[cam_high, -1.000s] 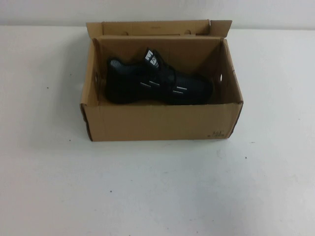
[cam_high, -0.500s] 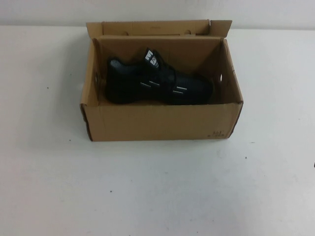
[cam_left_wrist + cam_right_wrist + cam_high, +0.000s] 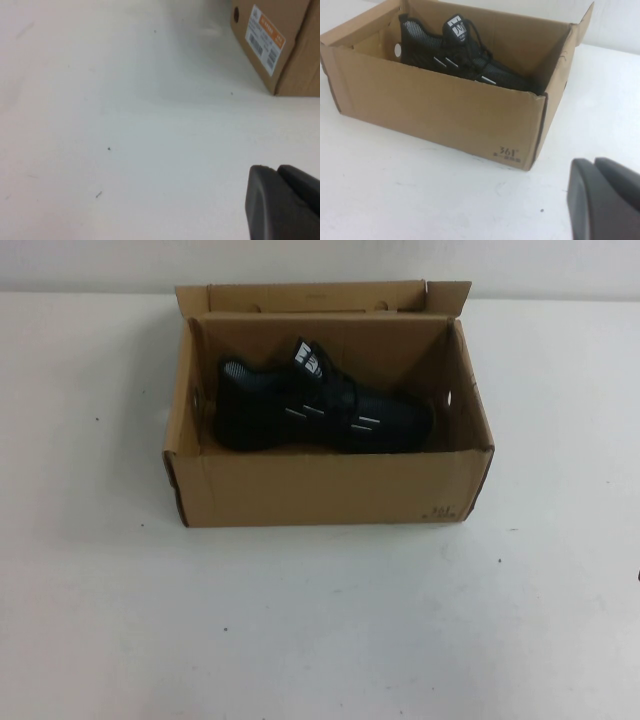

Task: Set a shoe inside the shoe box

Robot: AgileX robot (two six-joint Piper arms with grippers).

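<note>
The black shoe (image 3: 320,412) sits upright inside the open brown shoe box (image 3: 320,490), toe towards the right. The right wrist view shows the same shoe (image 3: 462,57) in the box (image 3: 435,110). My right gripper (image 3: 595,162) is shut and empty, high over the white table, off the box's near right corner. My left gripper (image 3: 276,170) is shut and empty over bare table, well to the left of the box (image 3: 300,55). Neither gripper shows in the high view.
The box's back flap (image 3: 320,295) stands up at the far side. A white and orange label (image 3: 265,37) is on the box's left end wall. White table (image 3: 320,630) stretches in front of the box and to both sides.
</note>
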